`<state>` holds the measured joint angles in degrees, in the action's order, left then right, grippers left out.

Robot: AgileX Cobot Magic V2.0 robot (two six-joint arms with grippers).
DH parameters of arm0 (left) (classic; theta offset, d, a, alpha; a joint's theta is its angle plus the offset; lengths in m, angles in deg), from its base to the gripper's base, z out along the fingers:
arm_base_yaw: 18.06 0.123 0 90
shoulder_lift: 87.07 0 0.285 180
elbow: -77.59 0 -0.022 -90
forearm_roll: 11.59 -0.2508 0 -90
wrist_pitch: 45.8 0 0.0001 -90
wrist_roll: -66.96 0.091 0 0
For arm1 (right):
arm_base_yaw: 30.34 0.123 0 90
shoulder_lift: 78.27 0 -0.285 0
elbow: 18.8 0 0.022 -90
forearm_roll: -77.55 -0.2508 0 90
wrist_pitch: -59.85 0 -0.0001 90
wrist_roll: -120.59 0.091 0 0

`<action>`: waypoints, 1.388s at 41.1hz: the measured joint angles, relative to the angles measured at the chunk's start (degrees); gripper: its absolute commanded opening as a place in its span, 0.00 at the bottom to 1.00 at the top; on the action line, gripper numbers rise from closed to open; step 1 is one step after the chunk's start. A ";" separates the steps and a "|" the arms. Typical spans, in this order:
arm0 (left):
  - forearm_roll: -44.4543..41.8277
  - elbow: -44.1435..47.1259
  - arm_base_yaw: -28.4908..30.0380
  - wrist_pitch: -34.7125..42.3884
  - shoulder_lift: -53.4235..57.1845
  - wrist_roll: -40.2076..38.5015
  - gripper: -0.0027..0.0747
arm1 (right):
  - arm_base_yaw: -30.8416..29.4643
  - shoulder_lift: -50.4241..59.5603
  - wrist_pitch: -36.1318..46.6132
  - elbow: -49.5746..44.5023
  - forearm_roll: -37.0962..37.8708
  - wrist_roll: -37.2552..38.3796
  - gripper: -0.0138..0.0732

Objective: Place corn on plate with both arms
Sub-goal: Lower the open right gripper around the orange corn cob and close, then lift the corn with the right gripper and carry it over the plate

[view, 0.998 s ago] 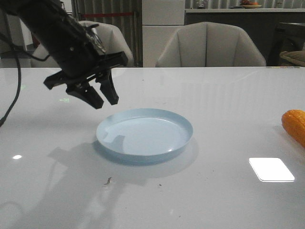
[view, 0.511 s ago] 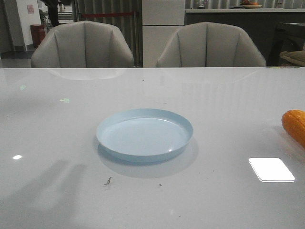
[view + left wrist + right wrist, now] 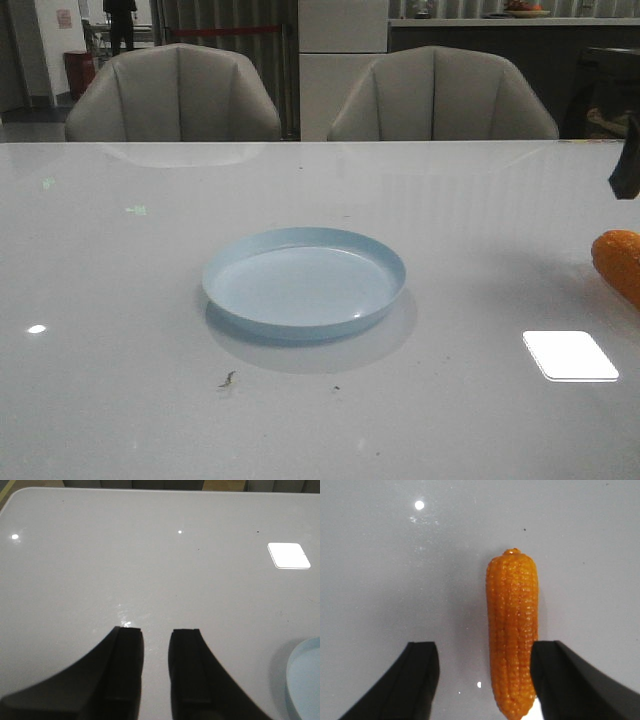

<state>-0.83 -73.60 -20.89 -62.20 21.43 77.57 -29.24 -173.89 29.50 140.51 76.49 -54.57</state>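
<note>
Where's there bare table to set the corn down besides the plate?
Bare table runs left of the plate, and another stretch lies between plate and corn. The far right is crowded: the right gripper is there over the corn.

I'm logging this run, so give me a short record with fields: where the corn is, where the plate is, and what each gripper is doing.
corn: orange bumpy corn cob lying flat on the glossy white table, at its right edge in the front view
plate: round pale-blue shallow plate, mid-table, nothing on it
right gripper: open, above the corn, the cob nearer one finger, no contact seen
left gripper: open, holding nothing, over bare table beside the plate's rim
task: corn not yet on the plate
</note>
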 measured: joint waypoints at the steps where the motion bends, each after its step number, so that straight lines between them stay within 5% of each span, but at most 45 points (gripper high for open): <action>1: 0.00 1.49 0.00 0.15 1.54 0.00 0.34 | 0.00 -1.06 -0.56 0.81 0.29 0.00 0.83; 21: 0.00 8.00 0.00 0.13 12.22 0.00 0.34 | 0.00 -15.91 0.10 6.37 4.97 0.00 0.82; 35: 0.00 8.00 0.00 -0.01 12.35 0.00 0.34 | 0.00 -18.38 1.76 6.59 5.31 0.00 0.48; 48: 0.00 8.00 0.00 -0.01 12.35 0.00 0.33 | 0.84 -18.51 -4.22 16.11 5.33 0.00 0.48; 57: 0.22 8.00 0.00 -0.10 12.35 0.00 0.33 | 8.71 -18.51 -8.44 26.22 5.63 -1.86 0.48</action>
<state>-0.62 -65.60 -20.89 -62.30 33.78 77.57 -20.53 -192.40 21.06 166.73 82.12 -56.43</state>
